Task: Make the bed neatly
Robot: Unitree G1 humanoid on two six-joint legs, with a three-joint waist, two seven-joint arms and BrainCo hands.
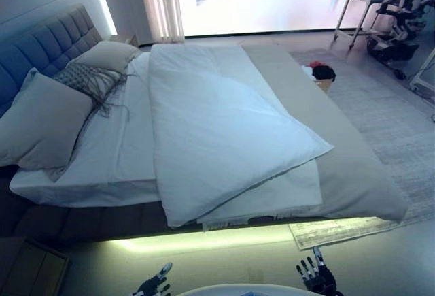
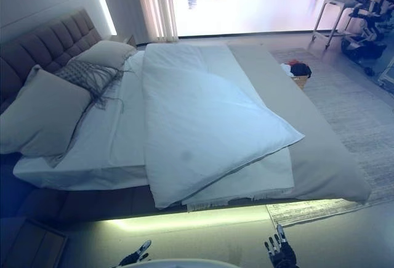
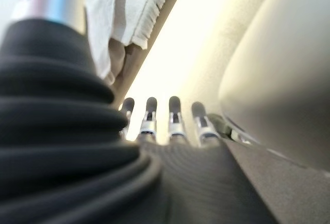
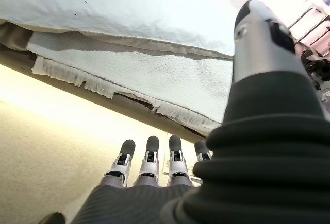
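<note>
A bed (image 1: pixel 353 173) with a grey fitted cover lies in front of me. A white duvet (image 1: pixel 217 126) lies crooked on it, folded back, one corner pointing right and its near edge hanging over the bed's side. A fringed white blanket (image 4: pixel 154 80) shows under it. Two grey pillows (image 1: pixel 41 122) (image 1: pixel 105 56) and a fringed cushion (image 1: pixel 85 78) lie by the headboard at left. My left hand (image 1: pixel 155 284) and right hand (image 1: pixel 314 275) are low at the near edge, open, empty, apart from the bed.
A padded grey headboard (image 1: pixel 47 41) stands at left. A basket with dark and red clothes (image 1: pixel 321 75) sits beyond the bed on a grey rug (image 1: pixel 394 126). A metal stand (image 1: pixel 360 10) and equipment stand at back right. A wooden bedside unit (image 1: pixel 27 265) is at lower left.
</note>
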